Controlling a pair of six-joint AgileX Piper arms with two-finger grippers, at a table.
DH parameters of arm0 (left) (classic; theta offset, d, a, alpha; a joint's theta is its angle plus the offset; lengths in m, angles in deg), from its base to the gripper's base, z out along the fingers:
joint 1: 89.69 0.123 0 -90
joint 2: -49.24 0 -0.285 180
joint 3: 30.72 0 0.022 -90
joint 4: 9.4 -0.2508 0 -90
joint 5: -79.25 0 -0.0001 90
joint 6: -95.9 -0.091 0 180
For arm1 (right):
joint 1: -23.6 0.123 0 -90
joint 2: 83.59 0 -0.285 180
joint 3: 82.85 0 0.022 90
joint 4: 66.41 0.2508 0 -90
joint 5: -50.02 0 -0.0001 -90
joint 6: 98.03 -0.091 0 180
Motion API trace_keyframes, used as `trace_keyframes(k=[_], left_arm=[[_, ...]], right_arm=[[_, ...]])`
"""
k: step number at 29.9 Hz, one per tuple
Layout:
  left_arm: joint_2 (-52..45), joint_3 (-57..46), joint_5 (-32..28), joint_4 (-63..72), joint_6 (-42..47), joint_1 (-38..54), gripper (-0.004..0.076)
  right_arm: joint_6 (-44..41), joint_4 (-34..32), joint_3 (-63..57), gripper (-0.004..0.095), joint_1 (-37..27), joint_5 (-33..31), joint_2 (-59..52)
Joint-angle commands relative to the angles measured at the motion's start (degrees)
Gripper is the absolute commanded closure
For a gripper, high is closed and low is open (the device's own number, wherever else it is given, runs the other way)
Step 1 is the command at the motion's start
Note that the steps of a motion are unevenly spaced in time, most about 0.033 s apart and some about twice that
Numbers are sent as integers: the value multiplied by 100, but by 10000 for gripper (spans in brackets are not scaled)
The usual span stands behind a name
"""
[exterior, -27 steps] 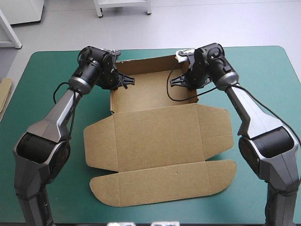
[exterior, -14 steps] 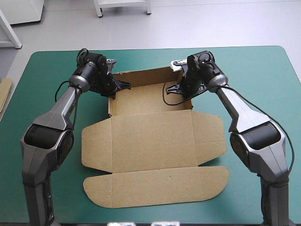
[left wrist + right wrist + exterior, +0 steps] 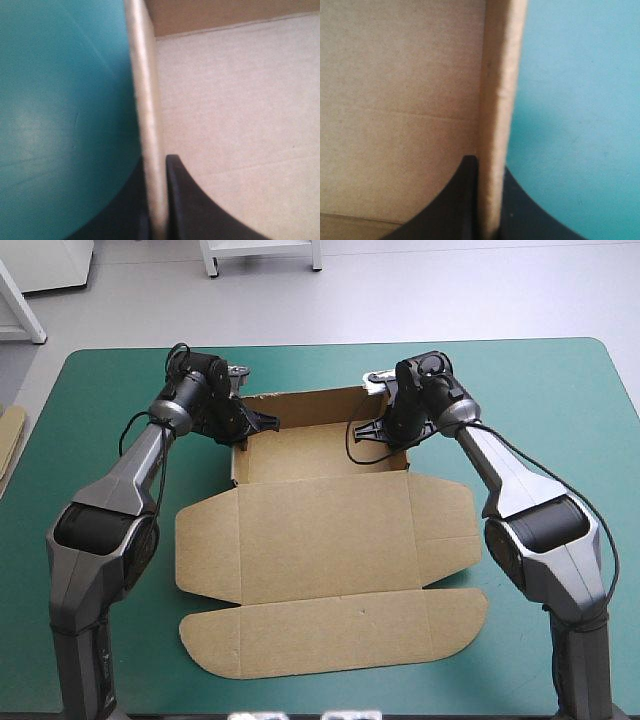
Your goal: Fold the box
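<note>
High view: wide bare teal-green cover (image 3: 560, 440) outward of left gripper (image 3: 264, 421) and right gripper (image 3: 364, 430), out to side edges. Brown box (image 3: 330, 530) mid-table, matte corrugated board: open tray between grippers, lid flat toward near edge, flaps round-cornered. Left gripper pinched on tray's left wall (image 3: 145, 90), right gripper on right wall (image 3: 500, 90), one black finger each side. Squarer to table edges than earlier.

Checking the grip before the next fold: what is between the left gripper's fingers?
A raised side wall of the box, seen edge-on in the left wrist view; the left gripper is shut on it, teal-green cover outside.
</note>
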Motion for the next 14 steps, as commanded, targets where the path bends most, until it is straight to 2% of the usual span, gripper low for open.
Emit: trace_keyframes(k=[1,5,7,8,14], left_arm=[[-220,111,15,147,-280,10,732],[-220,112,-43,203,-300,10,724],[-220,123,-86,223,-327,10,668],[-220,155,-86,237,-372,10,629],[-220,460,-86,481,-577,10,223]], right_arm=[[196,79,108,921,5,-8,-209],[219,105,108,922,5,-27,-209],[219,105,108,922,5,-27,-209],[219,105,108,921,5,-27,-209],[301,37,174,889,5,44,-209]])
